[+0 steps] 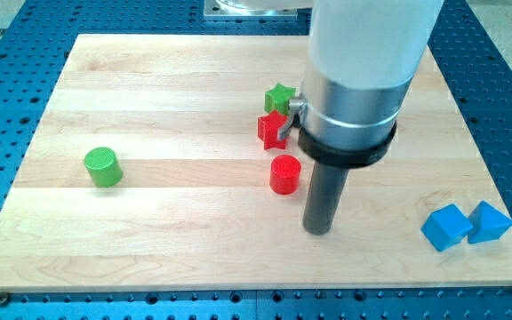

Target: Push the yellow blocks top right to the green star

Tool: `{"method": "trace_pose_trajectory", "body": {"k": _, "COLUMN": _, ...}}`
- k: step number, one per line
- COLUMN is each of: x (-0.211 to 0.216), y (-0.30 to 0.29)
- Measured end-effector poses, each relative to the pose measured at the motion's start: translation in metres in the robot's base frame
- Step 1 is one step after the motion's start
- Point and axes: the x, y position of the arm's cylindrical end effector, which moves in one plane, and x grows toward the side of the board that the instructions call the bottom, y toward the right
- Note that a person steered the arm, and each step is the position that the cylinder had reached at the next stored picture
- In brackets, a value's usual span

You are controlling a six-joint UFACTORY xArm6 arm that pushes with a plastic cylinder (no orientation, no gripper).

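The green star (279, 96) lies near the board's middle, partly behind the arm. A red star (272, 129) sits just below it, touching or nearly touching. A red cylinder (284, 173) stands below the red star. My tip (318, 228) rests on the board, below and right of the red cylinder, a short gap away. No yellow block shows in the view; the arm's wide body hides the board to the right of the green star.
A green cylinder (103, 166) stands at the view's left. Two blue blocks (444, 228) (489, 221) sit together at the bottom right near the board's edge (256, 286). A blue perforated table surrounds the board.
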Motion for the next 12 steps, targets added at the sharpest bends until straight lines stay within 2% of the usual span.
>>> {"method": "trace_pose_trajectory", "body": {"k": 1, "x": -0.012, "y": 0.000}}
{"method": "trace_pose_trajectory", "body": {"k": 2, "x": -0.032, "y": -0.027}}
{"method": "trace_pose_trajectory", "body": {"k": 3, "x": -0.032, "y": -0.033}}
{"method": "trace_pose_trajectory", "body": {"k": 4, "x": -0.036, "y": -0.026}}
{"method": "trace_pose_trajectory", "body": {"k": 5, "x": -0.059, "y": 0.004}}
{"method": "trace_pose_trajectory", "body": {"k": 6, "x": -0.119, "y": 0.034}}
{"method": "trace_pose_trajectory", "body": {"k": 7, "x": -0.162, "y": 0.028}}
{"method": "trace_pose_trajectory", "body": {"k": 8, "x": -0.185, "y": 0.024}}
{"method": "trace_pose_trajectory", "body": {"k": 12, "x": -0.185, "y": -0.009}}
